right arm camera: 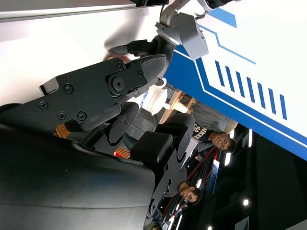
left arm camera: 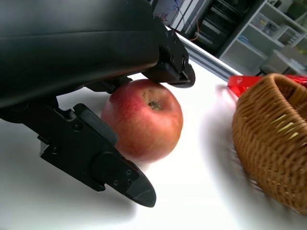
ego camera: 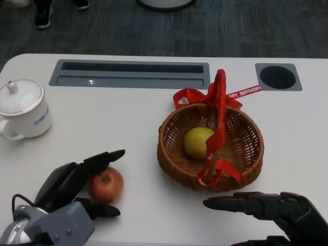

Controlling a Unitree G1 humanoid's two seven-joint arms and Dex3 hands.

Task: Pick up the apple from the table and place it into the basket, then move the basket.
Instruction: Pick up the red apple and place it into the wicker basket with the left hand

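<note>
White table (ego camera: 128, 110): left hand (ego camera: 72, 187) cups apple (ego camera: 105, 185).

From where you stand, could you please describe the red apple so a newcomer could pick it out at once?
On the white table, look beside the wicker basket, toward the white lidded cup. The apple lies between the left hand's fingers. It is red; the fruit in the basket is yellow-green.

Overhead head view, close wrist views

White table (ego camera: 154, 102) with grey recessed tray (ego camera: 130, 73) and round port (ego camera: 278, 77); dark carpet (ego camera: 230, 25) beyond. Blurred, perhaps shelving (left arm camera: 268, 33). Blue-striped white wall (right arm camera: 259, 72).
</note>
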